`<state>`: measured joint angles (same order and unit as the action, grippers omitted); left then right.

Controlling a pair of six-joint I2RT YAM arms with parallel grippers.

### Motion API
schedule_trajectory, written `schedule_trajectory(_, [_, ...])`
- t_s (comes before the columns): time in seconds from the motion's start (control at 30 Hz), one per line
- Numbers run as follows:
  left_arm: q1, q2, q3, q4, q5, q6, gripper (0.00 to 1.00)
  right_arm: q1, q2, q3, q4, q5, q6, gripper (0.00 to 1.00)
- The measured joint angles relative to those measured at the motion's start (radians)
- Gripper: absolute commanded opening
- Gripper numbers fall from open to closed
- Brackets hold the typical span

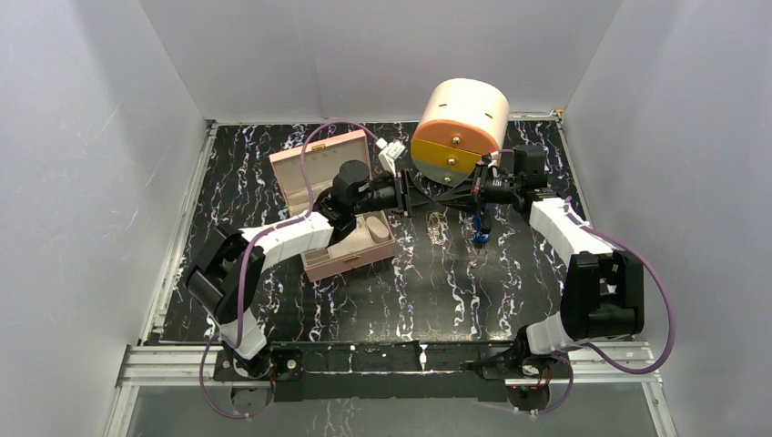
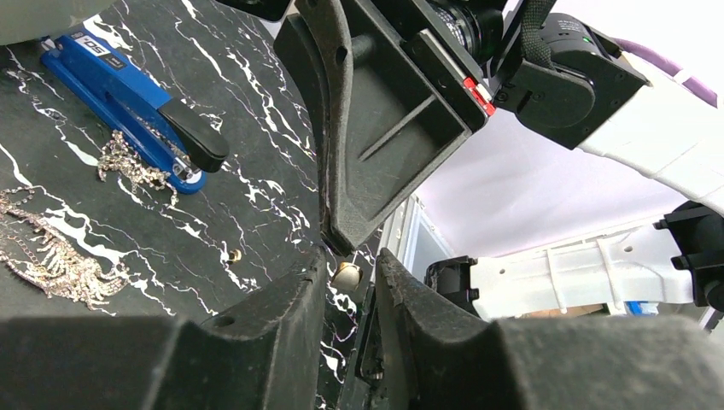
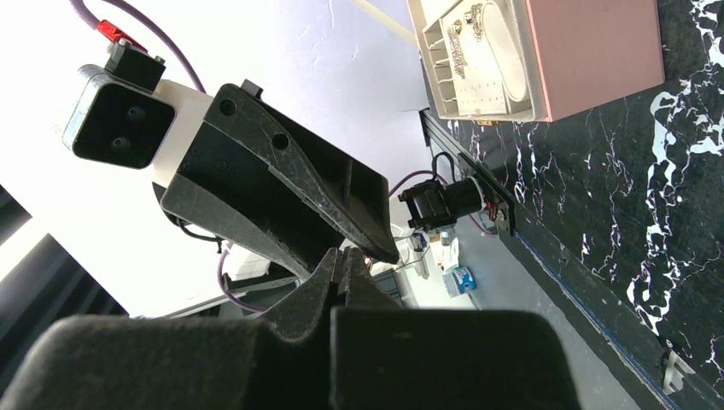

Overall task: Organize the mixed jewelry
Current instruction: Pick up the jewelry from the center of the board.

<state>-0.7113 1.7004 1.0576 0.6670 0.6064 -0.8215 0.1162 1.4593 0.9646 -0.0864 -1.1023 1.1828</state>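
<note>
Black-and-white arms (image 1: 291, 235), purple cables (image 2: 683, 67)

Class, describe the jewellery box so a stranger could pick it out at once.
On the black marbled table, look left of centre. The pink box lies open there, under the left arm. Unlike the round cream-and-orange drum beside it, it is rectangular with pale compartments.

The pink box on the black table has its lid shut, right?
Not quite. The pink box on the black table has its lid open, not shut. The top external view shows the lid standing up at the back, and the right wrist view shows the compartments inside.
</note>
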Motion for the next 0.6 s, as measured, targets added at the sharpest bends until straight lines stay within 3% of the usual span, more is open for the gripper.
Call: schedule_trajectory(0.6, [0.0, -0.021, -0.005, -0.002, -0.01, 0.011, 0.23, -0.001, 0.0, 0.0, 0.011, -0.001, 0.014, 0.0])
